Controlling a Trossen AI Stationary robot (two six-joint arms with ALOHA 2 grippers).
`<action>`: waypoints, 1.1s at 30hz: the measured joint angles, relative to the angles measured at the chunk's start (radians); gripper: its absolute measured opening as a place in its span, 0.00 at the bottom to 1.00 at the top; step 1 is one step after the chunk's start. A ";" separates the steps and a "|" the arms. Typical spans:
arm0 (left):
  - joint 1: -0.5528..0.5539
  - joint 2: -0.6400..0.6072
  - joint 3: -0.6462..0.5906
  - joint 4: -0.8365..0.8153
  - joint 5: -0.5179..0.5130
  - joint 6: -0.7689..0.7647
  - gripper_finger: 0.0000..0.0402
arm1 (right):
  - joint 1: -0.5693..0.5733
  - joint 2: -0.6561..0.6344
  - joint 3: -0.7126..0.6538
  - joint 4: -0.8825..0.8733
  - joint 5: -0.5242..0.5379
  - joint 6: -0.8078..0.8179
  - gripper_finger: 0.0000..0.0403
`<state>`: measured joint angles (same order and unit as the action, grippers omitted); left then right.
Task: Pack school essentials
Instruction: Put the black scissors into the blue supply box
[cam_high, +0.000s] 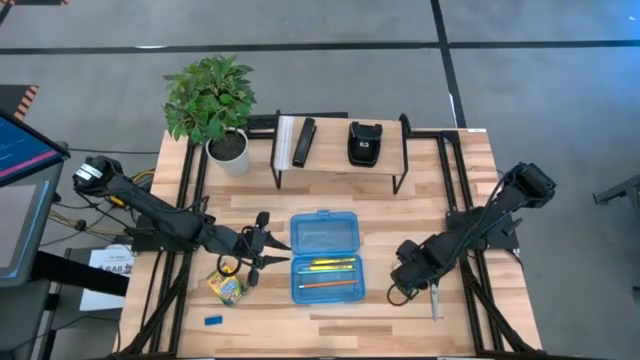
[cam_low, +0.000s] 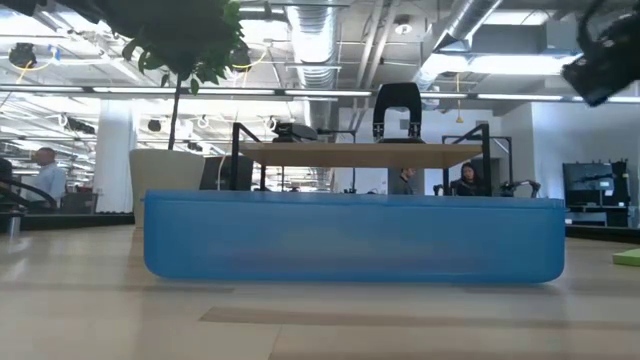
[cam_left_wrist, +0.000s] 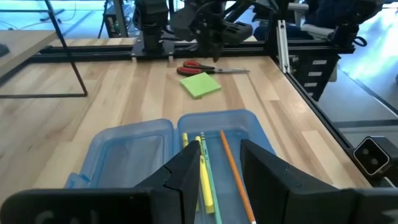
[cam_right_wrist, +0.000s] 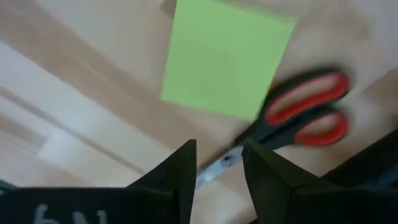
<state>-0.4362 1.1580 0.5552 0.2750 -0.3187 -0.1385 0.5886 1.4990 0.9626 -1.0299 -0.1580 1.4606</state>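
Observation:
An open blue pencil case (cam_high: 325, 256) lies mid-table; its tray holds yellow pencils (cam_left_wrist: 204, 180), a thin teal pen (cam_left_wrist: 209, 186) and an orange pencil (cam_left_wrist: 235, 174). My left gripper (cam_high: 272, 250) (cam_left_wrist: 221, 168) is open at the case's left edge, fingers just short of the tray. The crayon box (cam_high: 227, 287) and blue eraser (cam_high: 213, 321) lie on the table near it. My right gripper (cam_high: 405, 276) (cam_right_wrist: 219, 163) is open, hovering over the scissors' blade (cam_right_wrist: 217, 167) beside the red handles (cam_right_wrist: 309, 112) and the lime-green sticky-note pad (cam_right_wrist: 227, 59) (cam_left_wrist: 200, 84).
A potted plant (cam_high: 225, 140) stands at the far left. A black-framed wooden shelf (cam_high: 340, 150) at the far side carries black and white bars (cam_high: 296, 141) and a black hole punch. The case's wall (cam_low: 350, 235) fills the low view; people show in the room behind.

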 joint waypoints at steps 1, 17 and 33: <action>0.003 0.000 0.000 0.000 0.000 0.000 0.25 | 0.012 0.000 -0.006 0.010 -0.004 0.035 0.38; 0.009 0.000 0.000 -0.001 0.029 -0.005 0.25 | 0.213 -0.037 -0.177 0.197 -0.028 0.432 0.56; 0.009 0.000 0.000 0.000 0.029 -0.020 0.25 | 0.289 -0.046 -0.342 0.451 0.002 0.663 0.54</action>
<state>-0.4274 1.1580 0.5556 0.2749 -0.2901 -0.1584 0.8772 1.4531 0.6205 -0.5791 -0.1558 2.1232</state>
